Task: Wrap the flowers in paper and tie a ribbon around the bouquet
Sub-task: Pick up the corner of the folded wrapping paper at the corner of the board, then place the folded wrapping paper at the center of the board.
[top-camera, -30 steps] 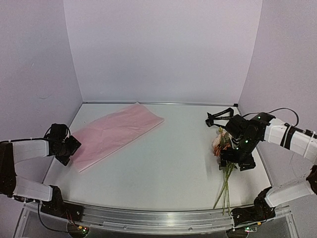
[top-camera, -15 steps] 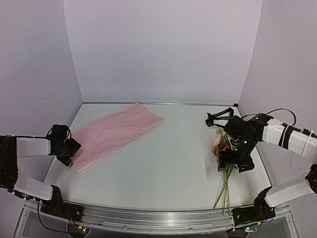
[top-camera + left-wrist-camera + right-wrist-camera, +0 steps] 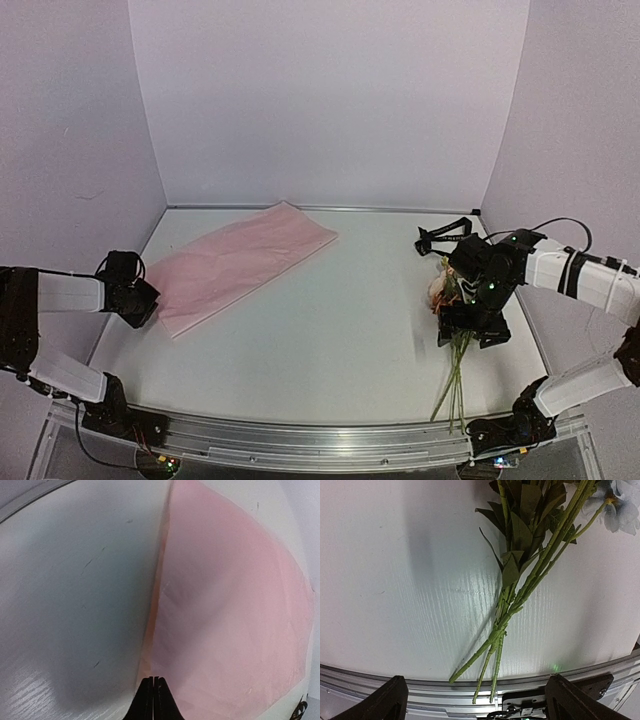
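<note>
The pink paper (image 3: pixel 245 262) lies flat at the back left of the table, and in the left wrist view the paper (image 3: pixel 225 605) fills the right half. My left gripper (image 3: pixel 143 305) sits low at its near-left corner; its jaws (image 3: pixel 153 680) are pressed together on the paper's edge. The flowers (image 3: pixel 445 290) lie at the right with their stems pointing toward the front rail. My right gripper (image 3: pixel 472 328) hovers over the stems, open. In the right wrist view the green stems (image 3: pixel 520 595) reach down between the spread fingers (image 3: pixel 390 700). The black ribbon (image 3: pixel 445 232) lies behind the flower heads.
A metal rail (image 3: pixel 300 440) runs along the table's front edge, just past the stem ends. Lilac walls close in the left, back and right sides. A thin black cable (image 3: pixel 560 222) loops off the right arm.
The left gripper has shut at the paper's near-left corner, and the sheet has shifted slightly to the right. The right gripper has dropped a little lower over the stems, still open.
</note>
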Robot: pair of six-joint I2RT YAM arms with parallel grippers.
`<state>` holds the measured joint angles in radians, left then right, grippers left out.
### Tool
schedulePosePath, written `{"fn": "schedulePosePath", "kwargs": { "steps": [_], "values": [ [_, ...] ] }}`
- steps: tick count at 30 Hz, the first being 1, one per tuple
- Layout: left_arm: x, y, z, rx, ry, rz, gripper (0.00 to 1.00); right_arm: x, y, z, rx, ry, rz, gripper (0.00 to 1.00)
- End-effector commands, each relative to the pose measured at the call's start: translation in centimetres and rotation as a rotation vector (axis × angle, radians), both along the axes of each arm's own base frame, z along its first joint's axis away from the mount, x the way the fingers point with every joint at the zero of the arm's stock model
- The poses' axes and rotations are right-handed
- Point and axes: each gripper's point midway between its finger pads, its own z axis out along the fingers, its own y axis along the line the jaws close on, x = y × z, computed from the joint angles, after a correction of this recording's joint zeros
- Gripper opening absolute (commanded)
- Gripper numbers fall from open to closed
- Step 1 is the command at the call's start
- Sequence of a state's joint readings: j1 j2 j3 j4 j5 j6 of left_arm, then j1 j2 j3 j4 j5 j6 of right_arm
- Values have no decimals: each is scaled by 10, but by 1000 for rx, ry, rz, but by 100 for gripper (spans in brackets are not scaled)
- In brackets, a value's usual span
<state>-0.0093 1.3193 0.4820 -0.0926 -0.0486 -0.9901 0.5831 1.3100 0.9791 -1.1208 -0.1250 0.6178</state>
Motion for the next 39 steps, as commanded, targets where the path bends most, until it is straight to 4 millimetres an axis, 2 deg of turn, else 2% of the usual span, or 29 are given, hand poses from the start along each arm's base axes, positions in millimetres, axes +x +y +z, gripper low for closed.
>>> {"fn": "schedulePosePath", "kwargs": {
  "steps": [1,8,11,15,19,23,26,29,33,34,35,36,37,39],
  "values": [
    [21,0,37,40,-141,-60,0,0,-1,-3,-6,8,0,98],
    [29,-15,96,90,-320,-223,0,1,2,-7,6,8,-17,98],
    [27,-37,117,49,-401,-323,0,3,8,-9,30,9,-31,98],
    [14,-90,125,23,-421,-523,0,10,19,-13,54,3,-27,98],
    [-8,-146,127,3,-428,-713,0,24,35,-14,62,-6,-24,98],
    [-33,-181,125,-56,-434,-843,0,46,62,-14,90,-30,-31,98],
    [-52,-202,117,-136,-427,-904,0,59,81,-16,75,-49,-12,98],
    [-67,-216,100,-199,-396,-917,0,73,103,-19,67,-72,0,98],
    [-72,-215,72,-274,-346,-835,0,92,132,-34,83,-81,-20,98],
    [-71,-212,68,-276,-336,-807,6,97,139,-36,93,-84,-28,98],
    [-69,-208,65,-271,-330,-774,16,101,146,-37,101,-84,-34,98],
    [-67,-203,67,-260,-340,-741,32,103,151,-39,106,-80,-35,98],
    [-64,-194,68,-233,-339,-694,45,105,155,-40,108,-80,-36,98],
    [-59,-171,68,-159,-324,-580,57,108,161,-42,113,-75,-34,98]
  ]
}}
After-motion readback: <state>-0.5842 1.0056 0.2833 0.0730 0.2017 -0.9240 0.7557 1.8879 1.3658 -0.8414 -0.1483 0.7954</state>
